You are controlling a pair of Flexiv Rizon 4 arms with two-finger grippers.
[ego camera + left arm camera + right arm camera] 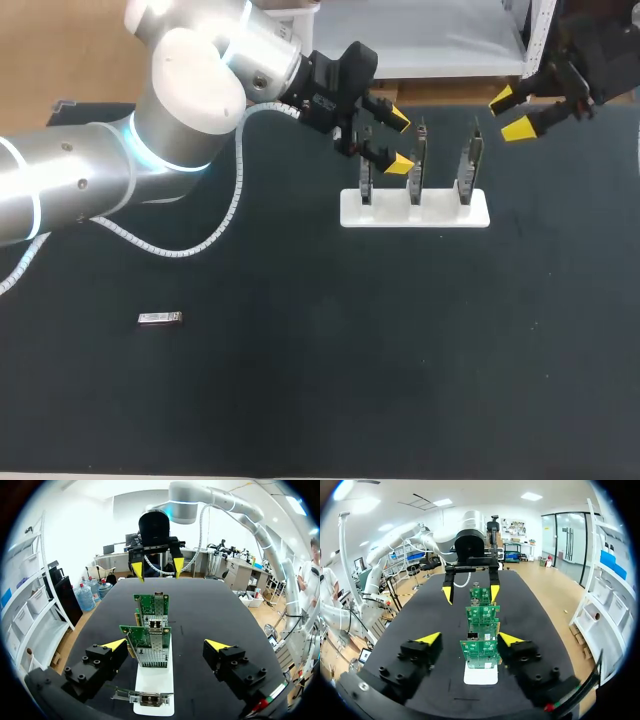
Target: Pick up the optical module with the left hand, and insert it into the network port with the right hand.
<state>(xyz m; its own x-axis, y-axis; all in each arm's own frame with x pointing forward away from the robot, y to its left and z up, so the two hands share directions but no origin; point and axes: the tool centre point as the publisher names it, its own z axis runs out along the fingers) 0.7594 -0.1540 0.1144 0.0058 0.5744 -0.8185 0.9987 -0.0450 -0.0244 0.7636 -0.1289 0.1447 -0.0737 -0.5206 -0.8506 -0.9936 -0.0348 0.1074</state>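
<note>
The optical module (160, 319), a small silver bar, lies flat on the dark table at the front left, far from both grippers. Three green network cards (415, 165) stand upright in a white stand (415, 210) at the back middle. My left gripper (399, 141) hangs open at the stand's left end, looking along the row of cards (150, 640), empty (166, 645). My right gripper (510, 114) hangs open off the stand's right end, with nothing held. From its wrist (470, 639), the nearest card (480, 652) is just ahead, and the left gripper (470, 587) is beyond the row.
The left arm's white cable (235, 195) loops over the table behind the module. The dark table surface (350, 380) stretches wide in front of the stand. The table's back edge runs just behind both grippers.
</note>
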